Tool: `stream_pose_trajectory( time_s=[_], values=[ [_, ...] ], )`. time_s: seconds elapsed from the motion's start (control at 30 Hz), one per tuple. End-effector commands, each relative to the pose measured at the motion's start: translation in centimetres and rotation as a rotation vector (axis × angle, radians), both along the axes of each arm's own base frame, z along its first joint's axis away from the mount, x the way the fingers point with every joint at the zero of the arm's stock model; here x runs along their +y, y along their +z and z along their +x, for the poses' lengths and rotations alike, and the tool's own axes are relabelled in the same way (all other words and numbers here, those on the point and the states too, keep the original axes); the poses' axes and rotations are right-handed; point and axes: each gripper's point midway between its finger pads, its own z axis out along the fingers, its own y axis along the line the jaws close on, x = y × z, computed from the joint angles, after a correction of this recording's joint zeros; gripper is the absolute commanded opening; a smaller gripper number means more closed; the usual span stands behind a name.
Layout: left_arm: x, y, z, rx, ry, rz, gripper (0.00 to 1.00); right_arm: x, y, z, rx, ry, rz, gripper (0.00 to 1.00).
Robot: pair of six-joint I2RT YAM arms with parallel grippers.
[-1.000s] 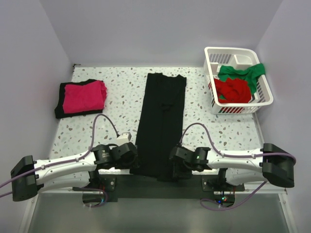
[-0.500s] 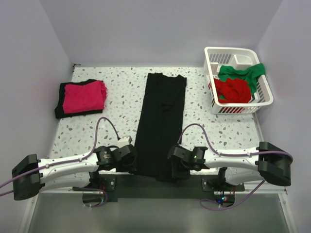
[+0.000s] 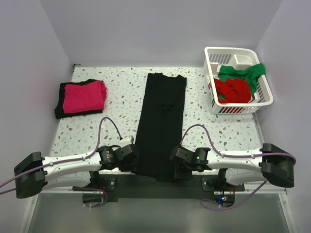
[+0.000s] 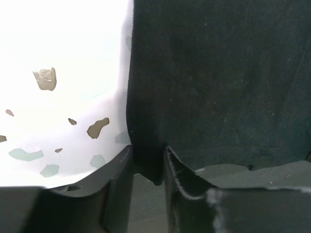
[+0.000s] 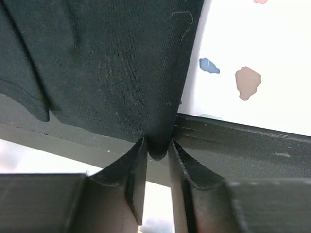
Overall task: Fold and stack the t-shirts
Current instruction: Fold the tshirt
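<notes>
A black t-shirt (image 3: 162, 121), folded into a long strip, lies down the middle of the table with its near end hanging over the front edge. My left gripper (image 3: 132, 160) is at its near left corner. In the left wrist view that gripper (image 4: 148, 150) is closing on the black t-shirt (image 4: 218, 77), with the cloth corner between the fingers. My right gripper (image 3: 175, 163) is at the near right corner. In the right wrist view it (image 5: 158, 142) is closing on the hem of the black t-shirt (image 5: 107, 63).
A folded magenta-pink t-shirt (image 3: 84, 95) lies on a folded black one (image 3: 60, 106) at the back left. A white slatted basket (image 3: 262, 82) at the back right holds a red t-shirt (image 3: 234, 90) and a green t-shirt (image 3: 241, 73).
The left jaws are closing onto the shirt's near left corner, and the left arm has drawn slightly toward the near edge. The right jaws have narrowed on the near right corner.
</notes>
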Motion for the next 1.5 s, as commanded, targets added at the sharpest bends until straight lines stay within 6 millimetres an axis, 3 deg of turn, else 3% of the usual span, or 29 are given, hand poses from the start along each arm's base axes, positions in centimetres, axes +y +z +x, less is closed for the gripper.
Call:
stream_pose_trajectory(
  time_s=[0.0, 0.03, 0.17, 0.73, 0.87, 1.03, 1.17, 1.47],
  values=[
    [0.0, -0.7, -0.3, 0.012, -0.027, 0.014, 0.30, -0.9, -1.0, -0.1, -0.009, -0.007, -0.031, 0.25],
    [-0.1, -0.7, -0.3, 0.015, -0.032, 0.013, 0.27, -1.0, -1.1, -0.1, -0.006, -0.004, -0.033, 0.20],
    [-0.3, -0.5, -0.6, 0.031, -0.051, 0.016, 0.00, -1.4, -0.7, -0.3, 0.001, 0.000, -0.058, 0.03],
    [-3.0, 2.5, -2.8, 0.059, -0.202, -0.063, 0.00, -4.3, 1.6, -2.5, 0.057, 0.043, -0.123, 0.00],
    [-3.9, 5.7, -0.7, -0.043, -0.144, -0.088, 0.00, -3.6, 5.1, -0.8, -0.034, -0.016, -0.072, 0.00],
    [-4.5, 8.2, 1.0, -0.122, -0.106, -0.106, 0.00, -3.2, 8.8, 1.9, -0.163, -0.104, -0.041, 0.00],
    [-5.1, 9.4, 2.1, -0.173, -0.110, -0.099, 0.00, -2.8, 9.9, 3.3, -0.226, -0.138, -0.051, 0.00],
    [-5.1, 10.2, 5.3, -0.222, -0.110, -0.114, 0.00, -2.7, 11.4, 6.7, -0.320, -0.238, -0.034, 0.00]
  ],
)
